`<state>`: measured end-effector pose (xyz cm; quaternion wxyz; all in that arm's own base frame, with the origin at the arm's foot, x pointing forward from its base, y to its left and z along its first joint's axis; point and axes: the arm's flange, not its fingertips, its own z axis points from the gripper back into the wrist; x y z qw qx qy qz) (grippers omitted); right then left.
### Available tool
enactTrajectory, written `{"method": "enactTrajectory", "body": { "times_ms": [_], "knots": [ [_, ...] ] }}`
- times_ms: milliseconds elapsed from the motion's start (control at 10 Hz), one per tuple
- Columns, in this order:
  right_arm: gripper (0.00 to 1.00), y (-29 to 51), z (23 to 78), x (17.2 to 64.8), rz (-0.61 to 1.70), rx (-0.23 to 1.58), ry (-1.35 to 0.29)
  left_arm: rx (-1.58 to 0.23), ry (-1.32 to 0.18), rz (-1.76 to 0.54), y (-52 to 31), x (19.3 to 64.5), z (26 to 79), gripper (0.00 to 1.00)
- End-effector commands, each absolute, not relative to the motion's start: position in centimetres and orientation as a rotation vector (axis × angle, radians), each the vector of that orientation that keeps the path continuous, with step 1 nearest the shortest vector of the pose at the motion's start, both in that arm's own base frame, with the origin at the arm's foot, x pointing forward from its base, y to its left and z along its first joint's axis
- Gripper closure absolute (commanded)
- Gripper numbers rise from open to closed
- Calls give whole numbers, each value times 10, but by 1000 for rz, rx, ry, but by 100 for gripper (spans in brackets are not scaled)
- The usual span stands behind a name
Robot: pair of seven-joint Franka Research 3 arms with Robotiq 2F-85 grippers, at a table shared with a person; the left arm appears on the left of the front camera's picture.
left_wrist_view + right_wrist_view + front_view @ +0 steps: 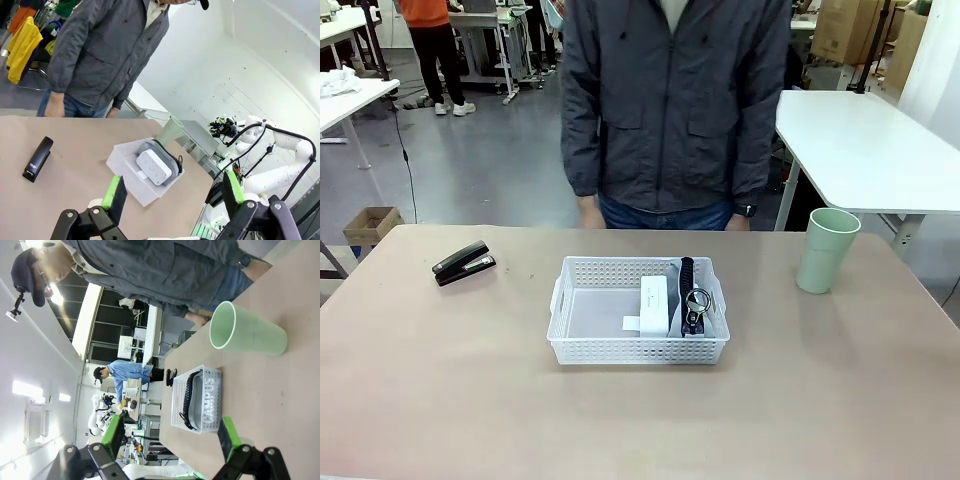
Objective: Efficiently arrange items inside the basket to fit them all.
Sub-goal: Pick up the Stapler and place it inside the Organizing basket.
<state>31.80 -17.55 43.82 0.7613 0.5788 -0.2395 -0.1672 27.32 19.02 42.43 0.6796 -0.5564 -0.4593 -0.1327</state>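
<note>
The white lattice basket (640, 350) sits mid-table. Inside it a white box (655, 305) stands on its edge, and the grey pouch with black trim (692, 296) stands on edge against the right wall. A black stapler (464, 263) rests on the table to the left, and a pale green cup (827, 250) stands upright to the right. My left gripper (174, 192) is open, high above the table, looking across at the basket (122, 161), box (154, 167) and stapler (37, 159). My right gripper (170, 435) is open too, facing the cup (247, 332), basket (216, 377) and pouch (187, 400).
A person in a grey jacket (675, 100) stands at the far edge behind the basket, hands down at their sides. Another white table (870, 150) stands at the back right. Bare tabletop lies in front of the basket and around the stapler and cup.
</note>
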Motion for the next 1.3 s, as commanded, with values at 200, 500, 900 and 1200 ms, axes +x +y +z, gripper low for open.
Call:
{"method": "enactTrajectory", "body": {
  "times_ms": [200, 500, 900, 1200],
  "knots": [
    [0, -176, 439, 317, -356, 1265, -527, -1261, -1025, -296, 190, 271, 428, 0],
    [0, -176, 439, 317, -356, 1265, -527, -1249, -1031, -298, 190, 273, 424, 0],
    [0, -176, 439, 317, -356, 1265, -527, -1073, -659, -385, 144, 350, 442, 0],
    [0, -176, 439, 317, -356, 1265, -527, -876, -398, -367, 124, 426, 431, 0]
  ]
}}
